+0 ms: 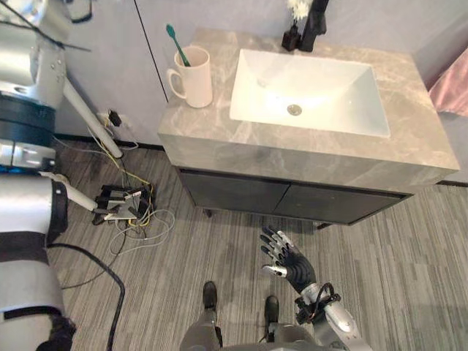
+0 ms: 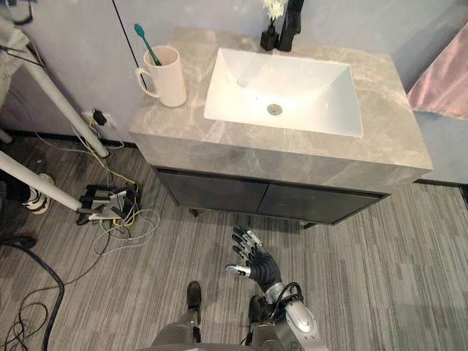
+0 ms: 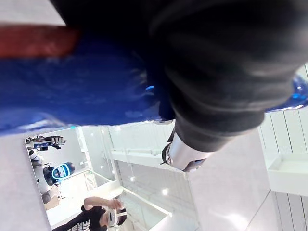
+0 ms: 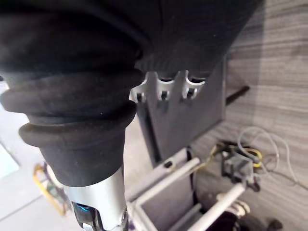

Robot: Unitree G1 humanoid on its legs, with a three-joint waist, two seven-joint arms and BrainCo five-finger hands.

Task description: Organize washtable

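**Right hand open and low in front of the cabinet; mug and toothbrush at the tabletop's left side**

The right hand [image 1: 287, 256] is held low over the floor [image 1: 387, 263], in front of the dark cabinet [image 1: 241, 194] and below the tabletop's front edge. Its fingers [image 2: 245, 241] point up towards the cabinet doors, spread and relaxed, with the thumb out to the left, and it holds nothing. The right wrist view shows the same straight fingers against the dark cabinet front. The left hand [image 3: 216, 72] shows as its dark cover in the left wrist view; it is nearly closed.

The cream mug [image 1: 194, 77] stands upright near the middle of the left edge of the grey stone tabletop [image 1: 409, 142], its handle turned towards the left edge. A teal toothbrush [image 1: 178, 45] stands in it with the bristle head up. Its long axis leans towards the left rear.

The white sink [image 1: 322, 88] takes up the middle and right of the tabletop. A black faucet [image 1: 314, 25] and a small vase of white flowers [image 1: 292, 33] stand at the rear edge behind it. Bare stone runs along the front edge, along the right edge, and between the mug and the sink. A pink cloth [image 1: 452, 88] hangs beyond the right edge. On the floor left of the cabinet lie a power strip [image 1: 121, 201] and loose cables.
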